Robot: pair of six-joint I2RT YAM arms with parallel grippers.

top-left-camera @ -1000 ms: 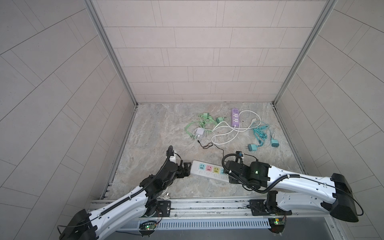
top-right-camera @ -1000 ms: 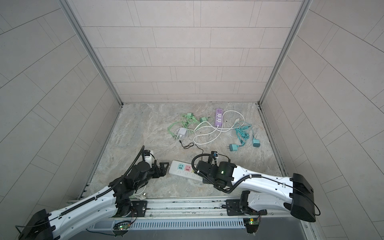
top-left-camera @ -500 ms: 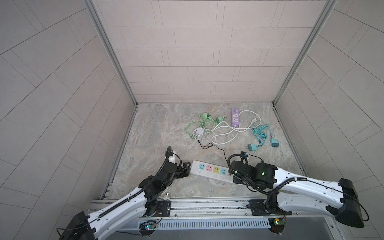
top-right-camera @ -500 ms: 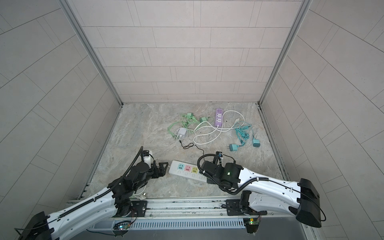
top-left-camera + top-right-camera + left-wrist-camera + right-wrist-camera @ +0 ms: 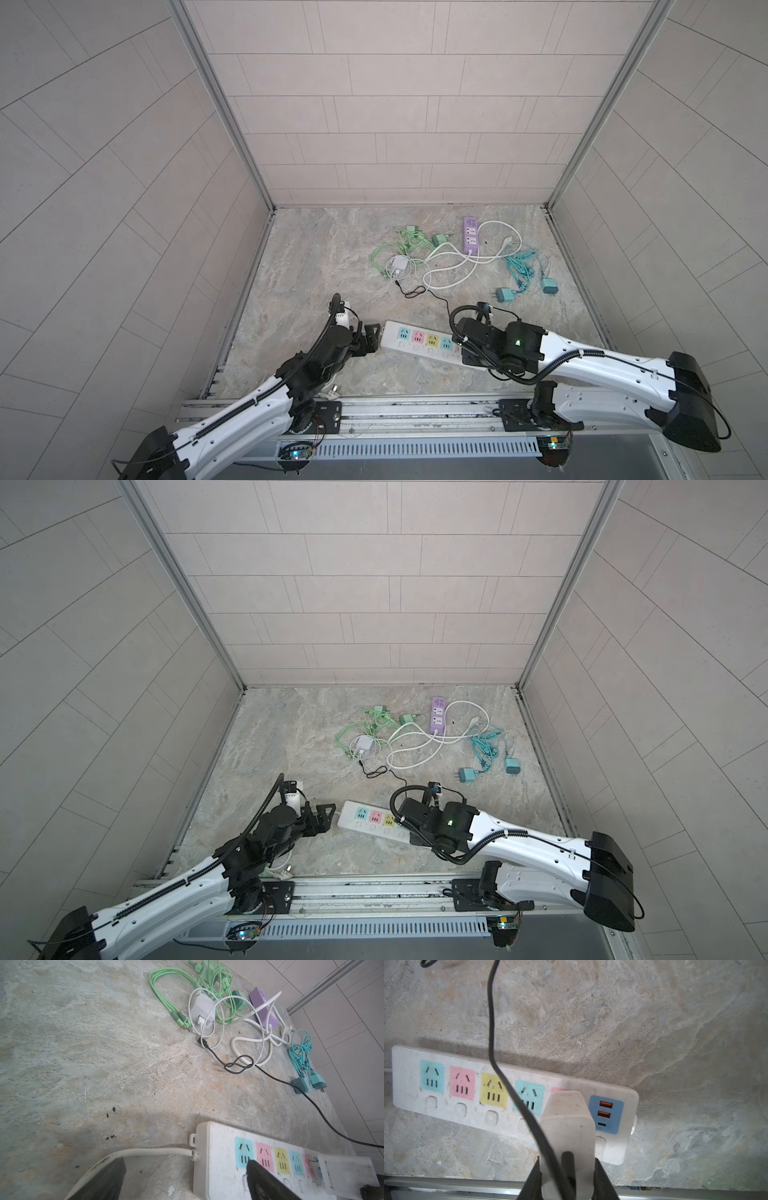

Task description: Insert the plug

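Over the power strip [image 5: 405,1084] | plug [image 5: 568,1126] gripped between right jaws | left jaws wide apart

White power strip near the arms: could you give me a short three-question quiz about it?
1. True or false: the right gripper is shut on the white charger.
2. The charger sits over which socket of the white power strip? A yellow, B pink, C purple.
3. How many orange ports are in the blue USB panel?
Key: 1 true; 2 B; 3 two.
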